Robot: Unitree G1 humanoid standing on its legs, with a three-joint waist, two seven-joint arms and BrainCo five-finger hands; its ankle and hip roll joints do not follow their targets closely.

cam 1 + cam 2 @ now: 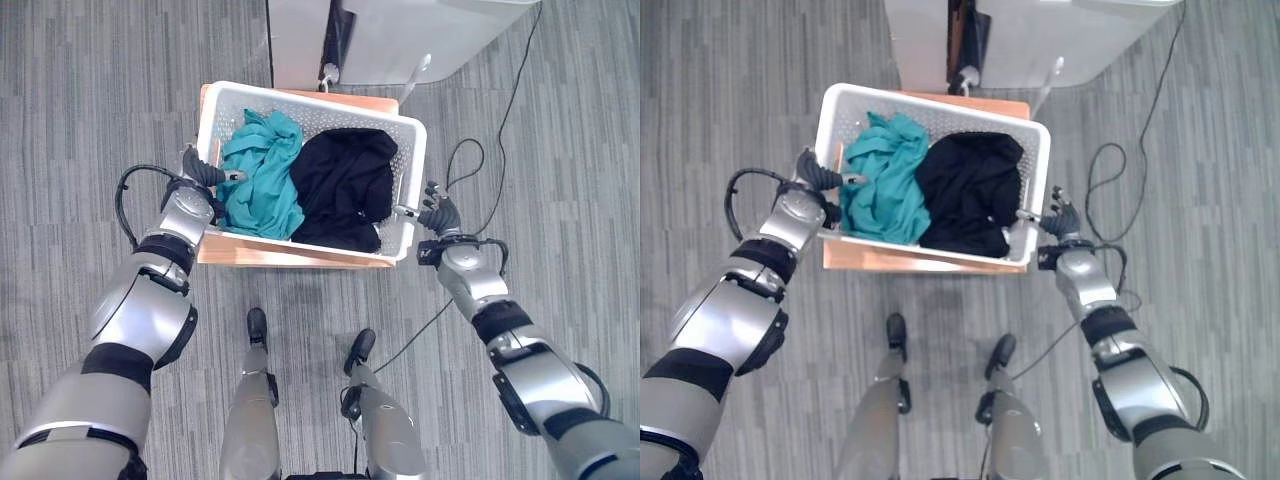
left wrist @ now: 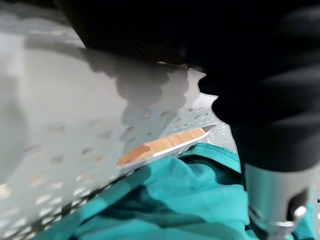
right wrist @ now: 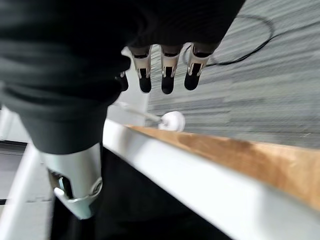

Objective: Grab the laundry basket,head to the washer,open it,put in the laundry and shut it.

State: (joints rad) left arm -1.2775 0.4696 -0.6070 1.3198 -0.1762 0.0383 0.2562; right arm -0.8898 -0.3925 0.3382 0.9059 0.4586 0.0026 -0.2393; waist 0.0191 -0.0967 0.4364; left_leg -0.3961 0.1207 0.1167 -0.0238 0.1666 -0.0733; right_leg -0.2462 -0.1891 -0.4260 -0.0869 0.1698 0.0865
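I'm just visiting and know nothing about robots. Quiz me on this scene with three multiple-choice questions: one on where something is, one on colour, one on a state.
1. Where does the white laundry basket stand?
A. on a wooden stand
B. on the bare floor
C. on top of the washer

2. What colours are the two clothes in the basket?
A. red and yellow
B. teal and black
C. both white

3. How does the right hand stand?
A. closed round a garment
B. fingers straight beside the basket's rim
C. flat on the floor

Answers:
1. A: the wooden stand shows under the basket.
2. B: a teal garment lies beside a black garment.
3. B: the right wrist view shows straight fingers holding nothing.
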